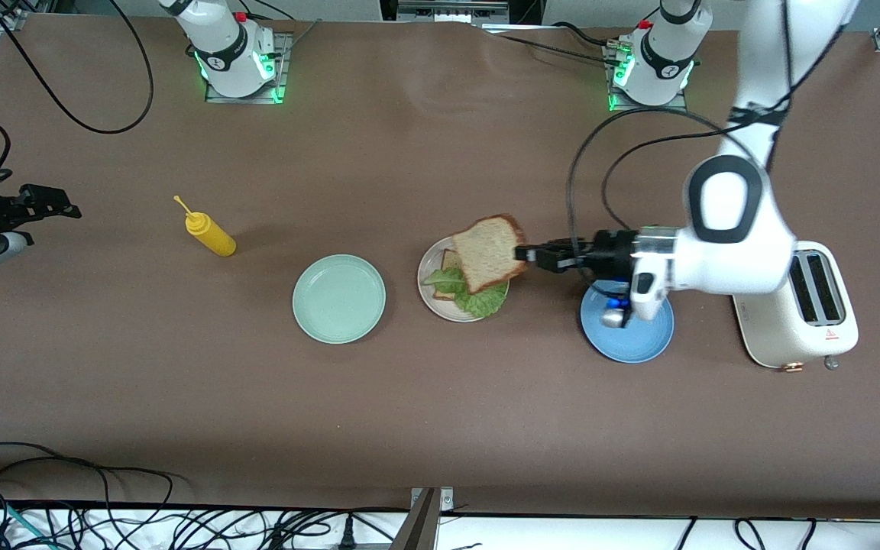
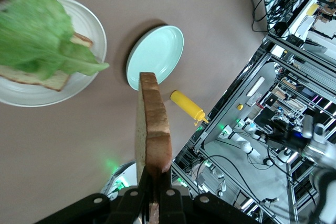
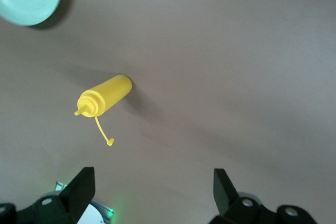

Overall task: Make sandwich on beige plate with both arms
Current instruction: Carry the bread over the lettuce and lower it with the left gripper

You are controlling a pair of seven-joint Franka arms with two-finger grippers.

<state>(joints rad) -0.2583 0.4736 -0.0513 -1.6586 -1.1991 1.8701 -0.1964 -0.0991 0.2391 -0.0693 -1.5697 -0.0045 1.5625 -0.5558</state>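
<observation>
Beige plate [image 1: 426, 289] with bread slice [image 2: 37, 77] under lettuce [image 1: 478, 299].

A brown table [image 1: 409, 397] fills the room, with black cables [image 1: 104, 527] tangled along its near edge.

- I see a mint green plate [image 1: 338, 298] on the brown table [image 1: 440, 412], bare.
- A yellow squeeze bottle [image 1: 211, 233] stands toward the right arm's end.
- My blue plate [image 1: 638, 344] sits just beside a cream toaster [image 1: 799, 309] at the left arm's end.
</observation>
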